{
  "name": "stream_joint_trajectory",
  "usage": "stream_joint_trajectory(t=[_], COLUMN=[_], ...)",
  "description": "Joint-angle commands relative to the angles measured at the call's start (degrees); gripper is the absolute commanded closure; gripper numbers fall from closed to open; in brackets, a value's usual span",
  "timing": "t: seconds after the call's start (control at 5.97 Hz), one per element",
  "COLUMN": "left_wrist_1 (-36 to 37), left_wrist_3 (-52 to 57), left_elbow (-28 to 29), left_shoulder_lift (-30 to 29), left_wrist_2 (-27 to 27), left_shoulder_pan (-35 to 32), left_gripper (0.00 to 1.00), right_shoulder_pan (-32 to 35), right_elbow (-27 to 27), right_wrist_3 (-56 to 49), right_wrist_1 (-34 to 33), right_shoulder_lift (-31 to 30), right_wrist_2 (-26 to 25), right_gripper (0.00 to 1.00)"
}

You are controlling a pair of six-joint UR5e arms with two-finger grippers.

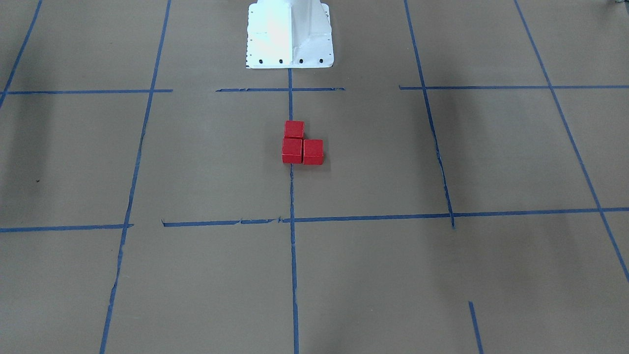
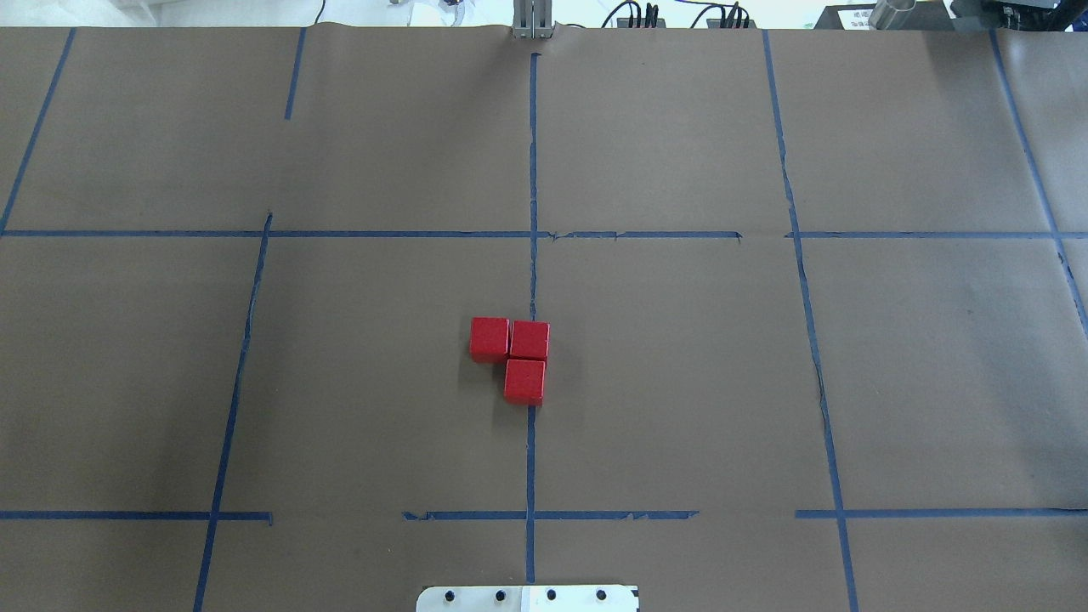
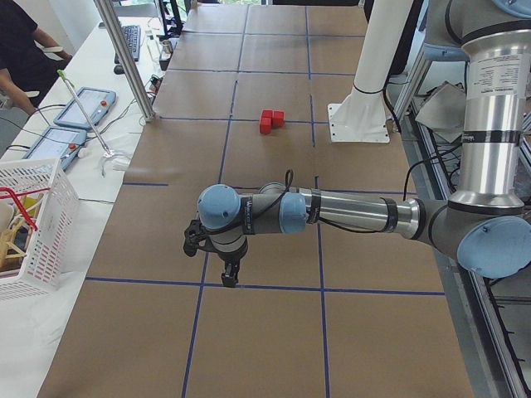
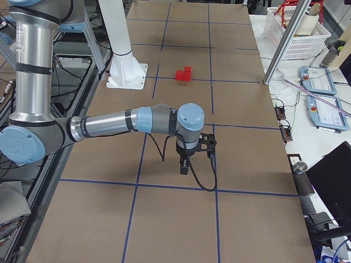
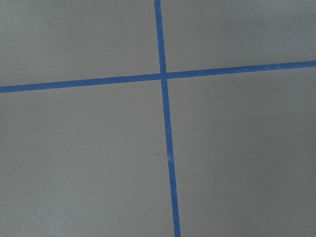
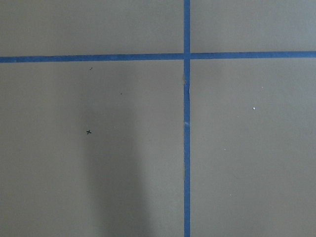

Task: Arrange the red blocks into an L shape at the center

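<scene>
Far out on the robot's left of the centre tape line (image 2: 531, 459), the left gripper (image 3: 230, 272) hung pointing down over the brown paper (image 2: 382, 153), well apart from the cubes. It showed only in the side view, so I cannot tell how wide its jaws stood; nothing could be seen in them. Its wrist camera saw only bare paper and a crossing of blue tape.

The three red blocks (image 2: 529, 339) sat in the centre cell (image 2: 663, 374), pressed together in an L. In the overhead view the left-hand block (image 2: 490, 339) lay just left of the centre tape line and touched the corner block (image 2: 529, 339), which sat on the line itself. The near block (image 2: 524, 382) also sat on the line, touching the corner block's robot-facing side.

Far to the robot's right of that line, the right gripper (image 4: 185, 167) hung pointing down over the paper, equally clear of the cubes. Its opening cannot be told either, and no block showed in it.
</scene>
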Motion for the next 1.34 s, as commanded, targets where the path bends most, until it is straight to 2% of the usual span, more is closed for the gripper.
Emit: stream_joint_trajectory(t=[0.0,1.17], left_wrist_1=[-0.09,0.00], left_wrist_3=[0.13,0.21], left_elbow=[-0.07,-0.95], left_shoulder_lift=[0.44,0.36], left_wrist_2=[0.27,0.53], left_shoulder_pan=[0.16,0.95], left_gripper=[0.00,0.00], right_shoulder_pan=[0.00,0.00], right_elbow=[0.22,0.40], right_wrist_3=[0.05,0.05], right_wrist_1=[0.13,0.22], right_shoulder_lift=[-0.06,-0.24], right_wrist_2=[0.07,0.16], right_gripper=[0.00,0.00])
